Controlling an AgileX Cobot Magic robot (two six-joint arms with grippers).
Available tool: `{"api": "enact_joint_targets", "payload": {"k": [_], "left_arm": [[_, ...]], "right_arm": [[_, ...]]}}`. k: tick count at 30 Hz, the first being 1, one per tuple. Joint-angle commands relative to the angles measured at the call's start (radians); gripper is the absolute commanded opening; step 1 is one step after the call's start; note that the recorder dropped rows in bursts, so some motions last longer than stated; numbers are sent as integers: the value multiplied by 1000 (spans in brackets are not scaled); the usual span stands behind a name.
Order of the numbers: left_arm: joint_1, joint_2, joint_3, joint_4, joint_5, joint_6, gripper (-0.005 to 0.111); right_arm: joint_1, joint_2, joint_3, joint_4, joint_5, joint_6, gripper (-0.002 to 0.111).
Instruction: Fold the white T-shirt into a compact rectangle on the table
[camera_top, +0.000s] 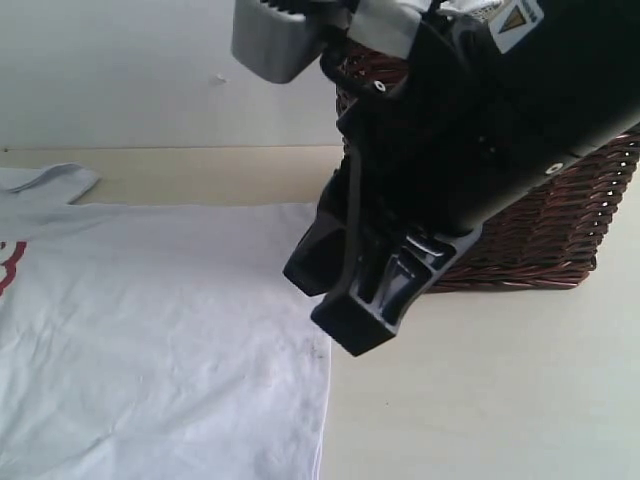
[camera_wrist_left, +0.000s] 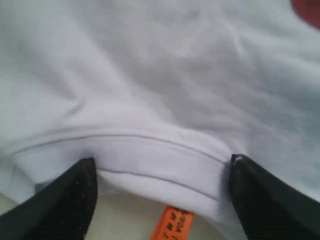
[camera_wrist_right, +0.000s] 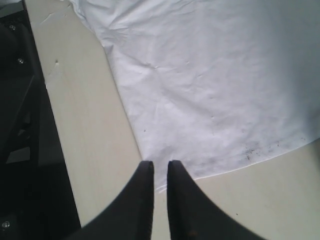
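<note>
Logged a dark wicker basket (camera_top: 560, 230) at the right rear of the tabletop (camera_top: 480, 400), largely masked by the right arm (camera_top: 480, 130). Interior out of sight; contents not determined.

Found the white T-shirt (camera_top: 150, 330) spread flat on the left part of the tabletop, to the left of the basket, cut off by the left and near margins of the exterior view. Noted one sleeve (camera_top: 50, 180) at the far left, a trace of red lettering (camera_top: 8, 265) at the left margin, and a straight cloth edge on the basket side. Judged the long axis to run across that view, left to right, with the straight edge as the right-hand end.

Found the left gripper (camera_wrist_left: 162, 161) with jaws set wide, straddling a seamed edge band of the shirt, with cloth between the two tips but not clamped. Recorded an orange tag (camera_wrist_left: 172, 225) just under that band.

Found the right gripper (camera_wrist_right: 160, 167) with jaws drawn to a narrow slit, poised above a shirt corner beside bare tabletop. Saw nothing gripped; no contact with the cloth.
</note>
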Motion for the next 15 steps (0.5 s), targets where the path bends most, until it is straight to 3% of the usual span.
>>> {"api": "enact_joint_targets", "payload": {"k": [1, 7, 11, 15], "left_arm": [[-4, 81, 3, 162, -113, -5, 71], [-4, 164, -55, 319, -146, -66, 71], [-4, 183, -67, 311, -165, -57, 71], [-4, 185, -67, 208, -301, -56, 71]], "right_arm": [[2, 2, 3, -2, -3, -2, 13], [2, 2, 3, -4, -3, -2, 13], [2, 2, 3, -1, -3, -2, 13], [2, 2, 15, -10, -7, -40, 13]]}}
